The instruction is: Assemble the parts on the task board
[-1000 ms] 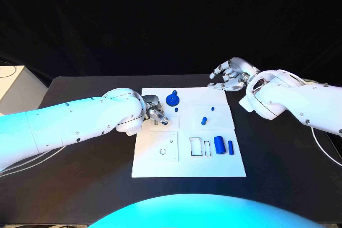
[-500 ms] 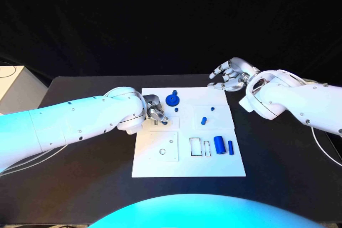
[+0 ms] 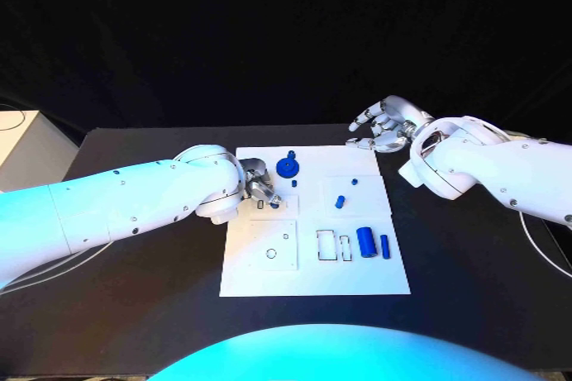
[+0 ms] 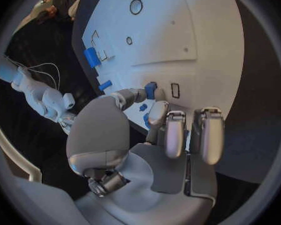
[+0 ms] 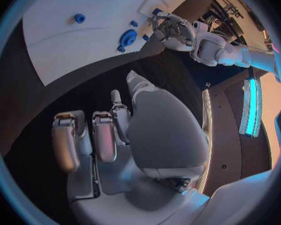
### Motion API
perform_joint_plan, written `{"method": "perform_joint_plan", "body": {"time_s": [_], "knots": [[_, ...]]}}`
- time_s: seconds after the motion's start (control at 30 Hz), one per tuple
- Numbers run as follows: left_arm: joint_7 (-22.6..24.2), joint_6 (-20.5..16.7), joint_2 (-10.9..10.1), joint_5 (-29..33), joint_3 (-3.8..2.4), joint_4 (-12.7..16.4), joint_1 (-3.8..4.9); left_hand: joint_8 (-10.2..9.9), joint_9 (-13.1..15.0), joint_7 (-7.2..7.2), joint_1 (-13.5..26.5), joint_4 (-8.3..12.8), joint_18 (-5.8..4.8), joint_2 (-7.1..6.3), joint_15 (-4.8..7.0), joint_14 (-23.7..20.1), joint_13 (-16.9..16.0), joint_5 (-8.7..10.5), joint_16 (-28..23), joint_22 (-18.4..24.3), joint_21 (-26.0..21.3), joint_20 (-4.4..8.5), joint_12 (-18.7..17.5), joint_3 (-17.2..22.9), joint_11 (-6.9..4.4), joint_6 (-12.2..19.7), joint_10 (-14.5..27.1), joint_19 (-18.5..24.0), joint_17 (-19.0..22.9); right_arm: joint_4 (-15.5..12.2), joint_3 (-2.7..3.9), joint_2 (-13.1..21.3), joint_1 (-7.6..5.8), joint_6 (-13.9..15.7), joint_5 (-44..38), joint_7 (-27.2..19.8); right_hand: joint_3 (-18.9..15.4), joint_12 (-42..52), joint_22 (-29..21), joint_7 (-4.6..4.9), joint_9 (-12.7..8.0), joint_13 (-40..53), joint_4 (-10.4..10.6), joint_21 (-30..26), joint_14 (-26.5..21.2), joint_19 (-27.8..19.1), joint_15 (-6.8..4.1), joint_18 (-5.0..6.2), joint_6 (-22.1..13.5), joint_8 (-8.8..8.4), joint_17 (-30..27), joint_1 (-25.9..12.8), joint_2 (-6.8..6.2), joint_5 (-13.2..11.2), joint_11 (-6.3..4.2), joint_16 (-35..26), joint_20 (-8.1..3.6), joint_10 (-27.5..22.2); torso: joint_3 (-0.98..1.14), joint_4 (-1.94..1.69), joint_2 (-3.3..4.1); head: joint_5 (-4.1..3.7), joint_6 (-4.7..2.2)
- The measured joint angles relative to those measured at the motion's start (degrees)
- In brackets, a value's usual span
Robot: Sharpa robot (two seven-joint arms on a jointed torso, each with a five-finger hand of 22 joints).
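The left hand (image 3: 262,191) has stayed still at the small blue part (image 3: 294,183) beside its fingertips.

**Layout around the task board**

The task board (image 3: 316,273) lies at the middle of the bench (image 3: 131,315). The left hand (image 3: 262,191) sits over the board's left edge, holding a small part (image 4: 150,90). The right hand (image 3: 383,123) hovers just beyond the board's far right corner.
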State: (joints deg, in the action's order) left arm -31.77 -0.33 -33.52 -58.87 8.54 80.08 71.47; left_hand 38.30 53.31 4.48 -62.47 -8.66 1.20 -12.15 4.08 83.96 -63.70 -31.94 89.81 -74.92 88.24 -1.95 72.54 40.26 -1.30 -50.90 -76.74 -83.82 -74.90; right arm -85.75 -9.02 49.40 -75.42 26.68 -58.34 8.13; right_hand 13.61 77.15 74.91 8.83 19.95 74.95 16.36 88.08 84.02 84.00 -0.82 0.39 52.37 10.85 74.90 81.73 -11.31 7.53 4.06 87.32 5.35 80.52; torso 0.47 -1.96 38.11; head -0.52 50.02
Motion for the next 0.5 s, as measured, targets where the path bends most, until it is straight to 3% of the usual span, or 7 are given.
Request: {"method": "perform_joint_plan", "body": {"time_s": [0.27,0.33,0.5], "knots": [[0.0,0.0,0.1,0.0,0.02,-0.1,-0.01,0.2,0.7,-0.26,0.5,1.0,0.0,-0.08,0.44,0.0,0.3,1.12,0.0,0.0,0.2,0.22,0.0,-1.0,-0.31,0.2,-0.3,-0.2,0.0,0.0,0.0,0.0,0.0,0.0,0.0,0.0,0.0,0.0,0.0,0.0,0.0,0.0,0.0,-0.2,0.0,0.0,0.0,0.0,0.0,0.0,0.0,-0.2,-0.23,0.0,0.0,-0.2,0.0,0.0,-0.01,-0.03,-0.01,-0.13,-0.01],[0.0,0.0,0.1,0.0,0.04,-0.1,-0.02,0.3,0.7,-1.2,1.3,1.5,0.0,-0.08,0.46,0.0,0.3,1.81,0.0,0.0,0.2,0.22,0.0,-1.5,-0.51,-0.3,-0.5,-0.2,0.0,0.0,0.0,0.0,0.0,0.0,0.0,0.0,0.0,0.0,0.0,0.0,0.0,0.0,0.0,-0.2,0.0,0.0,0.0,0.01,0.0,0.0,0.0,-0.2,-0.23,0.0,0.0,-0.2,0.0,0.0,-0.01,-0.03,-0.01,-0.13,-0.01],[0.0,0.0,0.1,0.0,0.05,-0.2,-0.05,-0.4,0.5,-1.82,2.2,3.1,0.0,-0.33,0.75,0.1,0.3,2.95,0.0,0.0,0.2,0.63,0.0,-3.1,-0.54,-0.8,-0.5,-0.2,0.0,0.0,0.0,0.1,0.0,0.0,0.0,0.0,0.0,-0.3,0.0,0.0,0.0,0.0,0.0,-0.6,0.0,0.0,0.0,0.0,0.0,0.0,0.0,-0.2,-0.23,0.0,-0.16,-0.2,0.0,-0.2,-0.01,-0.03,-0.01,-0.19,-0.01]]}}
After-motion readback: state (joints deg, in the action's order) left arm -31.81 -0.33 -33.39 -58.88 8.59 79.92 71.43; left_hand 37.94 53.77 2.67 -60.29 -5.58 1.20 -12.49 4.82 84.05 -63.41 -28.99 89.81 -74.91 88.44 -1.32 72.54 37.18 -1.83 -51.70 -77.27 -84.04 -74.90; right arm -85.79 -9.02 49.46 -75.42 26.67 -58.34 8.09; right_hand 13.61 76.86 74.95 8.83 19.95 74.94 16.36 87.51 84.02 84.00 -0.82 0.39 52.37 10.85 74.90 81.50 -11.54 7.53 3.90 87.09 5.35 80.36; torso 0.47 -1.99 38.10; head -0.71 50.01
